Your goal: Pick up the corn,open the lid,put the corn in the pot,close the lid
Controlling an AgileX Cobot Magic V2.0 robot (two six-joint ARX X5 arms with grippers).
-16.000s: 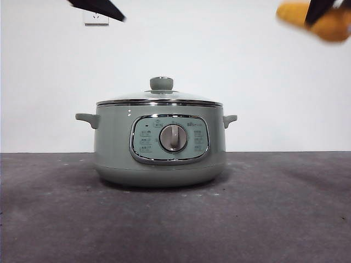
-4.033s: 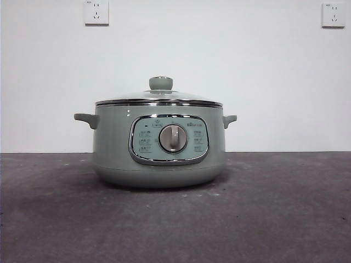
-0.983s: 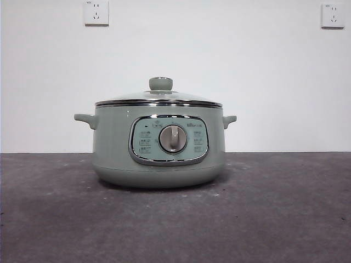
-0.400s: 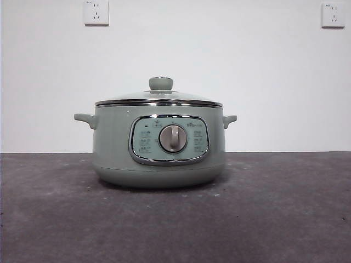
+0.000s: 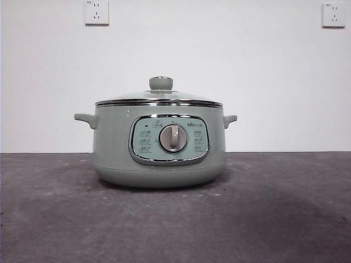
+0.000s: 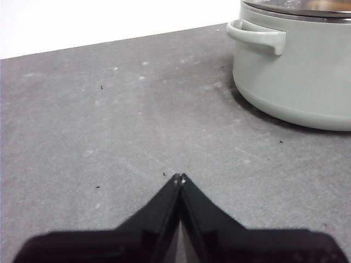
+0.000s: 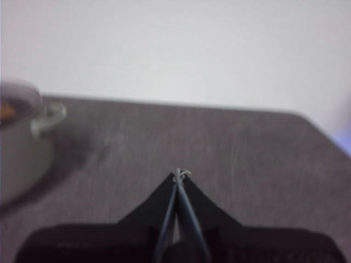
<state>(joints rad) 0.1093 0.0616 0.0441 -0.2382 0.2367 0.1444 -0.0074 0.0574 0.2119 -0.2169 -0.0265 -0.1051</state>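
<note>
The sage-green pot [image 5: 159, 145] stands in the middle of the dark table, with the glass lid [image 5: 159, 98] and its green knob [image 5: 160, 83] seated on it. A trace of orange-yellow corn [image 6: 323, 5] shows through the lid glass in the left wrist view, and as a blurred orange spot [image 7: 6, 111] in the right wrist view. My left gripper [image 6: 179, 178] is shut and empty, low over the table beside the pot [image 6: 296, 66]. My right gripper [image 7: 180, 174] is shut and empty, on the pot's [image 7: 22, 148] other side. Neither gripper shows in the front view.
The grey table [image 5: 274, 219] runs to a white wall with two sockets [image 5: 96, 12], [image 5: 333, 15]. The pot's side handles [image 5: 86, 119], [image 5: 229, 119] stick out on each side. The table's edge and corner [image 7: 307, 123] show in the right wrist view.
Long ago a gripper held the corn at the top right and another tip showed at the top left; both have left the front view. Since then both grippers have come down and shut.
</note>
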